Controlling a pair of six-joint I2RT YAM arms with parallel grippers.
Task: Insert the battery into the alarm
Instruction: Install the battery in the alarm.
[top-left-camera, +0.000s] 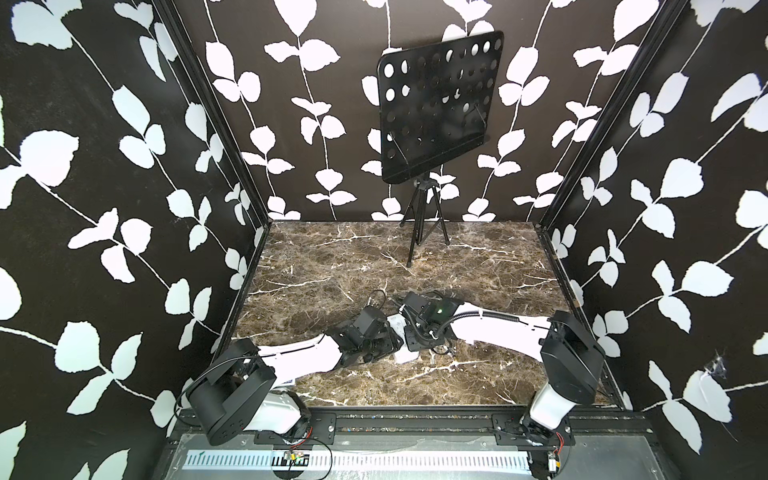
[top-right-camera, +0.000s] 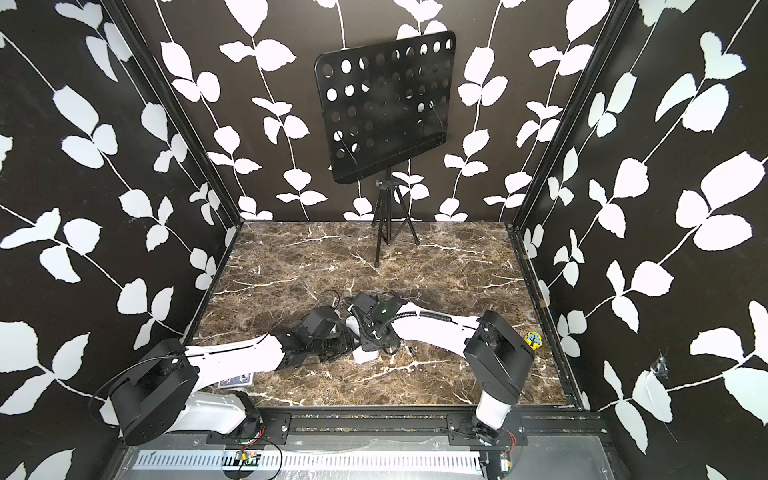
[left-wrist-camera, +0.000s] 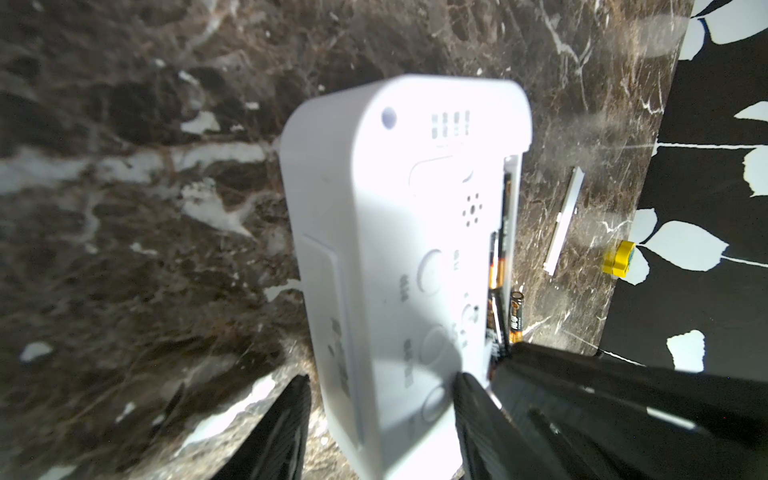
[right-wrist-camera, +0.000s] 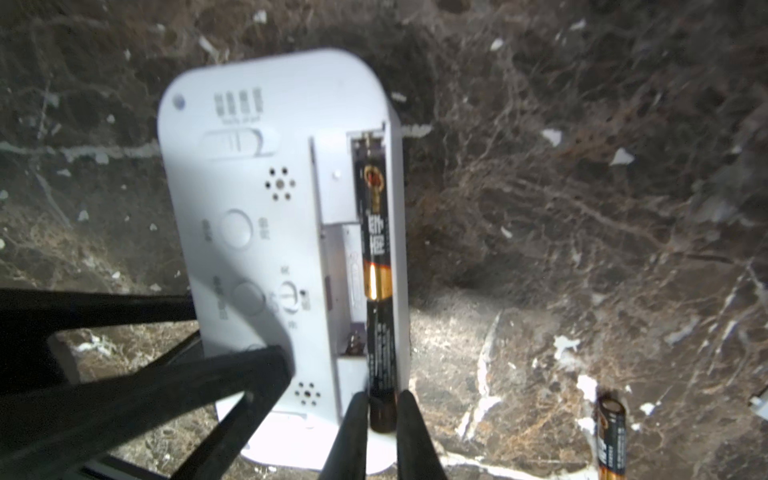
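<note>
The right gripper is drawn narrow, its fingertips pinching the near end of a black AAA battery. That battery lies lengthwise in the open bay on the back of the alarm, against the bay's outer wall. Straight ahead of the tool, end to end with it, a second battery with a gold band fills the far half of the same channel.

The alarm lies back-up on the marble table. The left gripper is part-spread at the alarm's near end, one finger at its long side and the other over the back panel, just beside the bay. Whether they squeeze it cannot be told.

A loose battery lies on the table beside the right gripper, on the side away from the alarm. Farther out lie a white battery cover and a small yellow block. In both top views the two wrists hide most of the alarm.
</note>
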